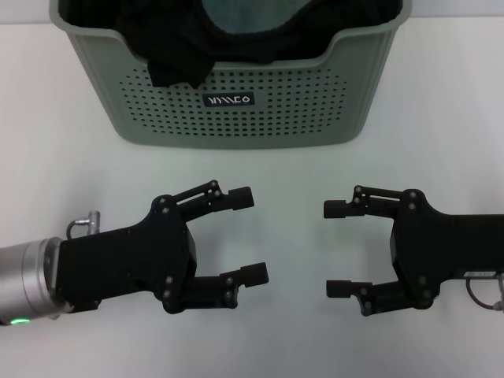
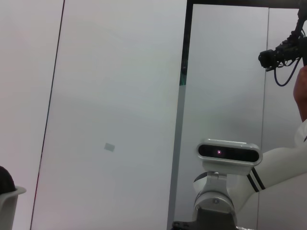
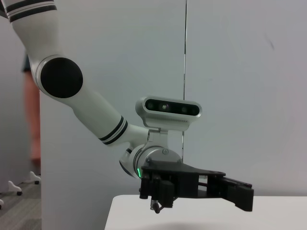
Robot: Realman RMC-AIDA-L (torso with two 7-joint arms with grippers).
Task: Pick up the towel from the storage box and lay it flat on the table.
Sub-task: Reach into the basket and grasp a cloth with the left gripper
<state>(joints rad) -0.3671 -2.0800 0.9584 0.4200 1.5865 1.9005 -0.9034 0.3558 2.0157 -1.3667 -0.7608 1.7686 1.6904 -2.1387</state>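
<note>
Your basket is sitting at the far side, both grippers hovering in front of it.

A teal-grey cloth (image 1: 260, 17) and a plain black cloth (image 1: 181, 55) are filling the pale sage-green perforated plastic storage box (image 1: 236, 102), the black one spilling over its rim; you are seeing no mustard-yellow towel. The plain white table (image 1: 79, 181) is carrying the box. Nearer you, the left gripper (image 1: 250, 234) and right gripper (image 1: 339, 248) are facing each other, well apart, each with fingers spread and holding nothing.

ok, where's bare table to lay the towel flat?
Bare table: strips either side of the storage box, band between the box and the open left gripper and right gripper, and the gap between them. Box itself is crowded with cloths.
</note>
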